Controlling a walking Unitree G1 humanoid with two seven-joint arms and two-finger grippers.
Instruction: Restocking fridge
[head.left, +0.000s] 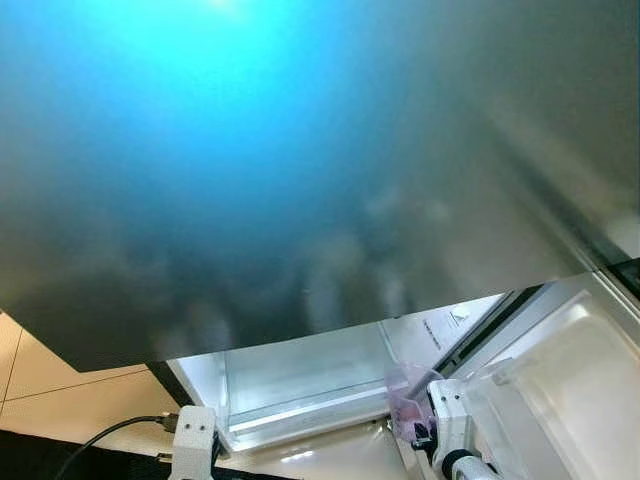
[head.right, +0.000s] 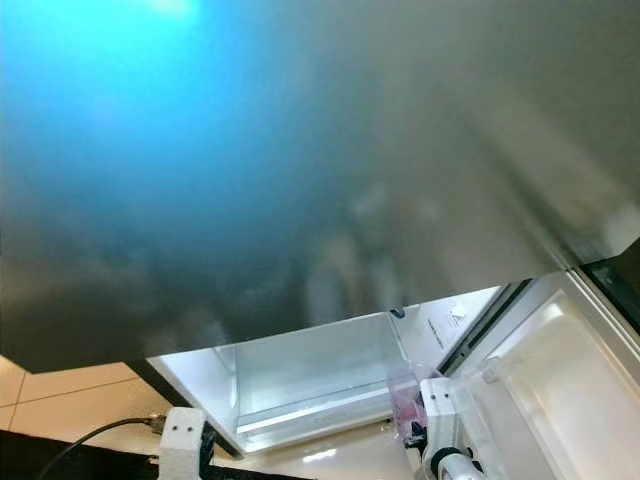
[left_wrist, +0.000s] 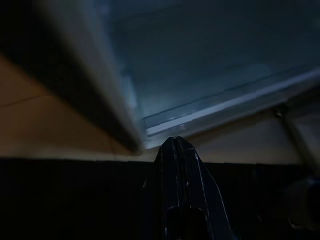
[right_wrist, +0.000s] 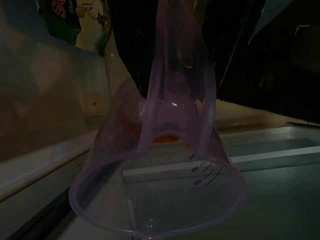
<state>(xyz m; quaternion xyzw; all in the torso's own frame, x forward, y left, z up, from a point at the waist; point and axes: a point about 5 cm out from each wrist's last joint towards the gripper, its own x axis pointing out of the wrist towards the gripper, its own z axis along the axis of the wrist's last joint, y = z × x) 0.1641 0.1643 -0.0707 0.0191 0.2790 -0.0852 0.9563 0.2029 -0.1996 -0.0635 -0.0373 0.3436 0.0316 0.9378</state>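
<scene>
At the bottom edge of the left eye view, lower left, the left gripper's white housing is seen; its wrist camera shows its two black fingers pressed together, holding nothing, and pointing at the front lip of the clear fridge drawer (head.left: 300, 385). A black cable (head.left: 105, 437) runs to the white wrist housing there.

Lower right of the frame, the right gripper (head.left: 418, 432) pinches a transparent pink measuring jug (right_wrist: 165, 165) by its handle. In the right wrist view the jug hangs mouth-forward, printed graduation marks legible on its wall, just above the drawer's rim. A snack packet (right_wrist: 65, 17) shows at the upper left of that view.

Beyond, the open fridge door's white shelf (head.left: 560, 390) occupies the lower right. The upper frame holds a blurred grey-blue panel (head.left: 300, 170). Tiled floor (head.left: 60, 385) shows at the left.
</scene>
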